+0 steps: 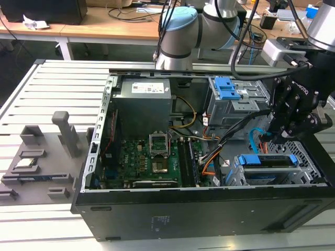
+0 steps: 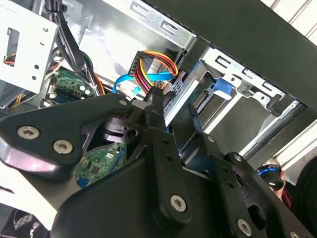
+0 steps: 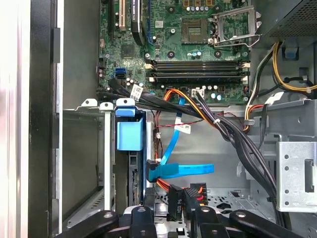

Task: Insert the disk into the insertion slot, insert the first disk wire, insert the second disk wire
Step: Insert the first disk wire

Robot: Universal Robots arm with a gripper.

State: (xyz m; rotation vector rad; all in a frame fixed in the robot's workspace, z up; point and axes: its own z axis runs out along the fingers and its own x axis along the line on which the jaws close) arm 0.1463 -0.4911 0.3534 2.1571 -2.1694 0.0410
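The disk (image 1: 268, 161), silver in a bright blue carrier, lies in the insertion slot (image 1: 308, 157), a low perforated metal bay at the case's front corner on the exterior view's right. My black gripper (image 1: 277, 137) hovers just above the disk's rear end. In the first wrist view the carrier's blue tab (image 3: 130, 135) stands beside the slot wall (image 3: 106, 163). A flat blue wire (image 3: 185, 169) ends in a connector at the disk's edge. A black connector with red, yellow and orange wires (image 2: 148, 67) sits right at my fingertips (image 2: 154, 99). The fingers stand slightly apart, open, with bare metal showing between them.
A taller grey cage with a blue latch (image 1: 227, 89) stands behind the slot. A thick bundle of black cables (image 3: 237, 144) crosses beside the gripper. The motherboard (image 1: 152, 162) and power supply (image 1: 144, 102) fill the case's left half in the exterior view. A grey fixture block (image 1: 42, 157) sits outside the case.
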